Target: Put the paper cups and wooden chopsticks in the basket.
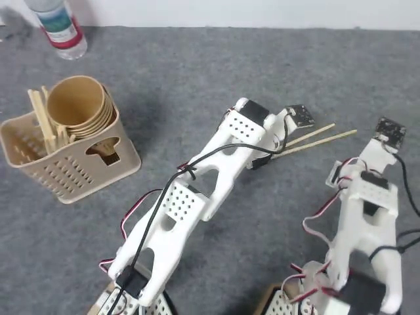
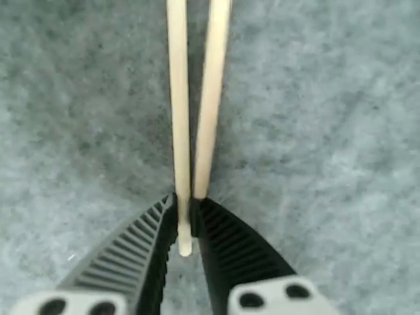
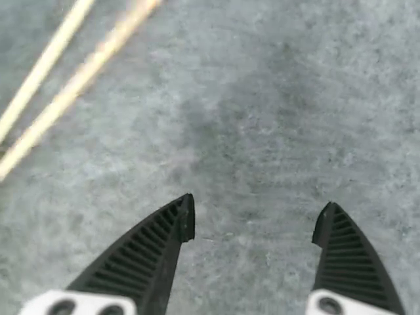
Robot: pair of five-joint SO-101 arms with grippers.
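A wide stretch of grey surface (image 1: pixel 170 85) lies open between the basket (image 1: pixel 79 172) and the left arm (image 1: pixel 180 203) — the basket's mouth is partly taken by stacked paper cups (image 1: pixel 77 105) and upright chopsticks (image 1: pixel 41 118). A bottle (image 1: pixel 60 26) stands beyond it, near the far edge.

Basket (image 1: pixel 85 167): beige perforated plastic, upright, near the table's (image 1: pixel 216 72) left edge.
Paper cups (image 1: pixel 75 102): tan, nested in one stack, mouth up, leaning slightly, inside the basket.
Wooden chopsticks (image 1: pixel 42 118): several stand in the basket beside the cups.
Loose pair (image 2: pixel 197 98): pale wood, side by side, right of the table's centre, near ends pinched by the left gripper (image 2: pixel 187 200).
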